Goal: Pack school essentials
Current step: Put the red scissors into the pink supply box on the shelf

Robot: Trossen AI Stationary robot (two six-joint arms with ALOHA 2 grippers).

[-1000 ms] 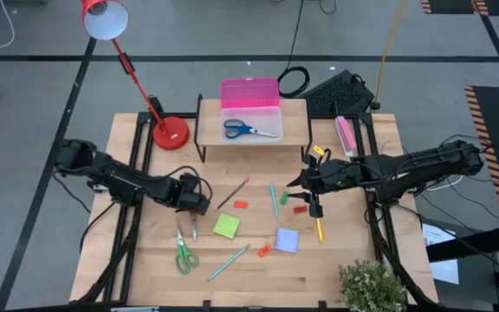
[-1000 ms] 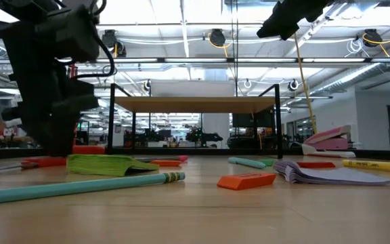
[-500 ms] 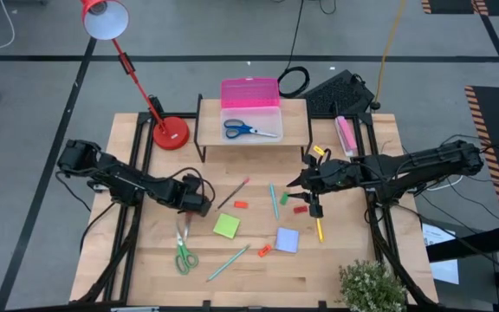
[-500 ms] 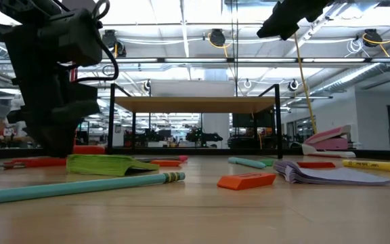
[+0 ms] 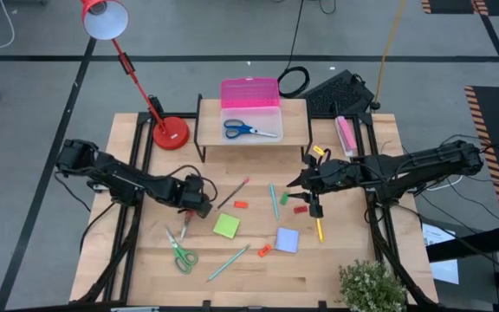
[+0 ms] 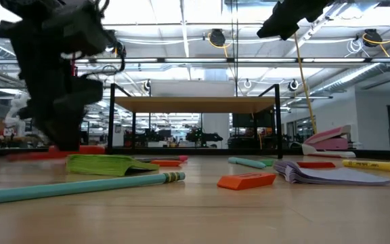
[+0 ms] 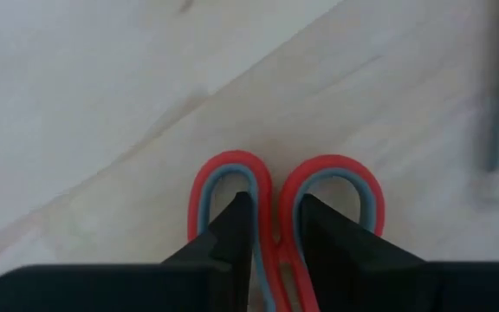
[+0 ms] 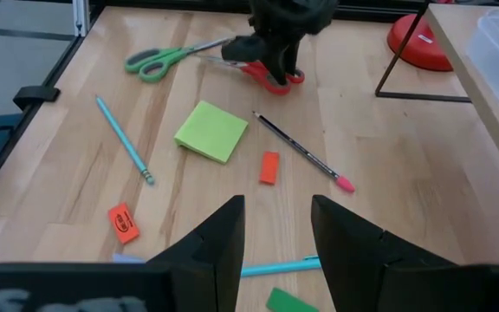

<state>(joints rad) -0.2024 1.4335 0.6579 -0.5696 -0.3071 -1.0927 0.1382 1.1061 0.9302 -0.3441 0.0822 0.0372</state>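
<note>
The left gripper [image 7: 271, 227] has its jaws closed on the red-handled scissors [image 7: 286, 192] just above the desk [image 5: 249, 269], beside the green-handled scissors [image 5: 180, 253], while the right gripper [image 8: 274, 227] hovers open-jawed, well apart from the green-handled scissors.

red scissors [image 7: 284, 199] blades behind fingers [image 7: 232, 234]

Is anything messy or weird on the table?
Mostly ordinary scatter, but the red scissors sit close beside the green scissors. The left gripper is shut on the red handles.
</note>
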